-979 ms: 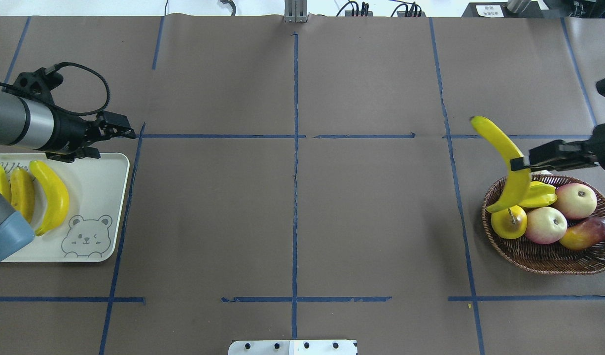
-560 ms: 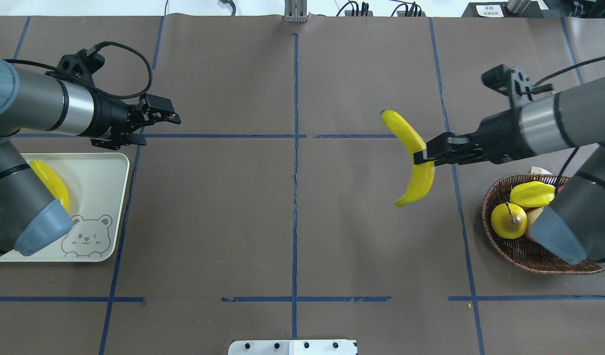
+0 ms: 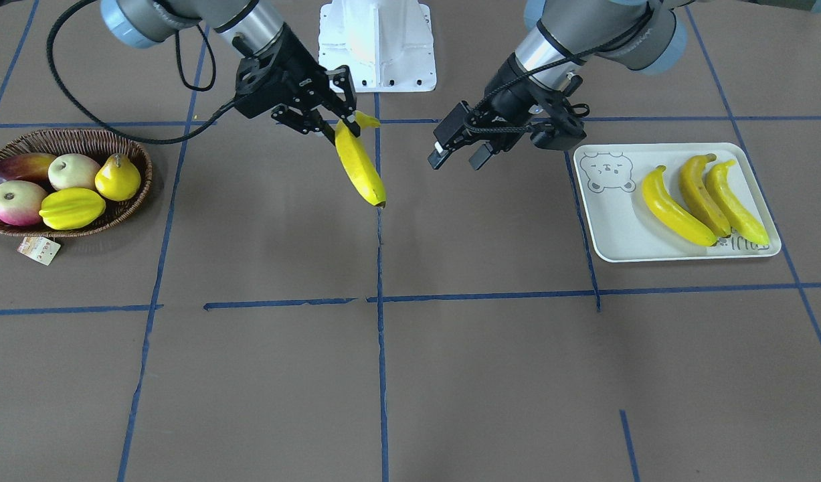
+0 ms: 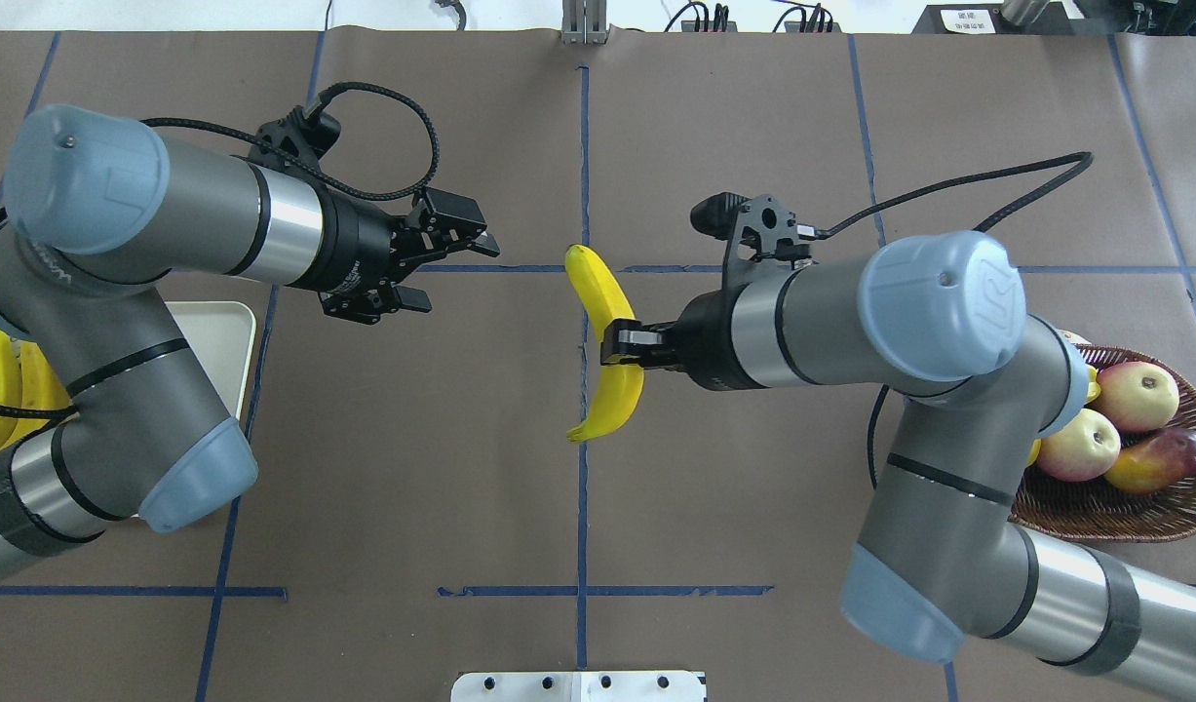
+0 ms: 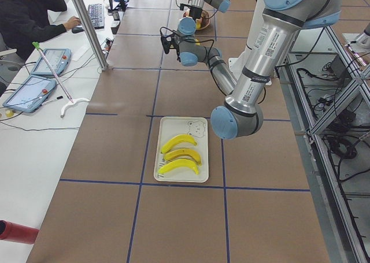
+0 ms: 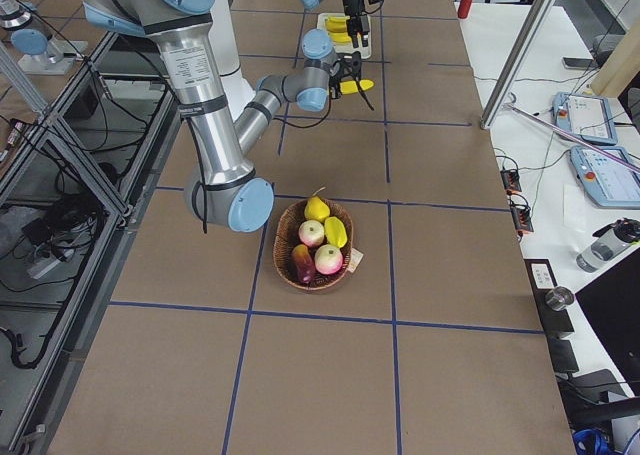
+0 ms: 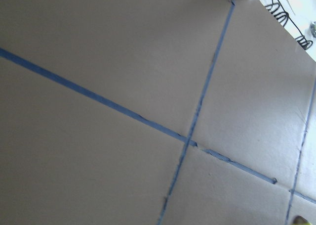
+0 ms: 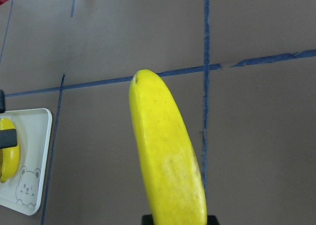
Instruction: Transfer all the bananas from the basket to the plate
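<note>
Clamping the banana (image 4: 598, 292) mid-length, my right gripper (image 4: 617, 347) is facing my left gripper (image 4: 455, 275), gaping apart at ten o'clock; I'm fearing an early release dropping it.

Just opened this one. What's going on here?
Two robot arms are moving bananas from a wicker basket to a white plate. The right end effector is shut on a banana, held in the air over the middle of the table. The left end effector is open and empty, facing it, apparently set for a hand-over. On the plate lie three bananas; the basket holds only other fruit, so this looks like the last one.
</note>
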`<state>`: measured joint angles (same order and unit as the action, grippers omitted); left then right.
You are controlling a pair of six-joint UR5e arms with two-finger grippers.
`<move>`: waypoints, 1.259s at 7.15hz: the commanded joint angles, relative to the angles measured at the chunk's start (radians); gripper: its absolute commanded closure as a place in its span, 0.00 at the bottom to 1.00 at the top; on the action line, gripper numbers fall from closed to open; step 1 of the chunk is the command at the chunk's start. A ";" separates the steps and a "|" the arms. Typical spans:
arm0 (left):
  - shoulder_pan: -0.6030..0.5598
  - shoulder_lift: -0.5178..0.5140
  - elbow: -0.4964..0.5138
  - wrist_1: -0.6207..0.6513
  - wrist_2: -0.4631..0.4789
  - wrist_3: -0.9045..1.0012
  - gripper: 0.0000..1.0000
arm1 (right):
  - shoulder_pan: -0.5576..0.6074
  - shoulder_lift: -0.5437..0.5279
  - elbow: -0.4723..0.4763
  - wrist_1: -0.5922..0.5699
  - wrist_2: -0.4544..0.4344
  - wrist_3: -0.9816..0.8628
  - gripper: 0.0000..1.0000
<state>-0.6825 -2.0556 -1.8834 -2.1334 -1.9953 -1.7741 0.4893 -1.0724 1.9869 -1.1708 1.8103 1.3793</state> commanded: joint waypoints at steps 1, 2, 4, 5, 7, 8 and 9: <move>0.032 -0.040 0.001 0.001 0.001 -0.008 0.01 | -0.038 0.057 0.003 -0.056 -0.046 0.010 1.00; 0.038 -0.054 0.006 -0.008 0.001 -0.008 0.01 | -0.040 0.057 0.004 -0.055 -0.046 0.012 1.00; 0.055 -0.074 0.026 -0.010 0.003 -0.013 0.01 | -0.040 0.062 0.009 -0.055 -0.046 0.012 1.00; 0.064 -0.075 0.036 -0.011 0.004 -0.013 0.01 | -0.040 0.062 0.013 -0.055 -0.046 0.012 1.00; 0.083 -0.077 0.040 -0.011 0.006 -0.014 0.09 | -0.040 0.060 0.013 -0.053 -0.045 0.012 1.00; 0.083 -0.081 0.040 -0.011 0.006 -0.021 0.40 | -0.041 0.058 0.013 -0.053 -0.046 0.012 1.00; 0.083 -0.083 0.040 -0.019 0.006 -0.022 0.71 | -0.043 0.058 0.015 -0.053 -0.046 0.011 0.99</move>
<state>-0.6009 -2.1356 -1.8443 -2.1463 -1.9898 -1.7929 0.4479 -1.0134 2.0007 -1.2243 1.7645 1.3910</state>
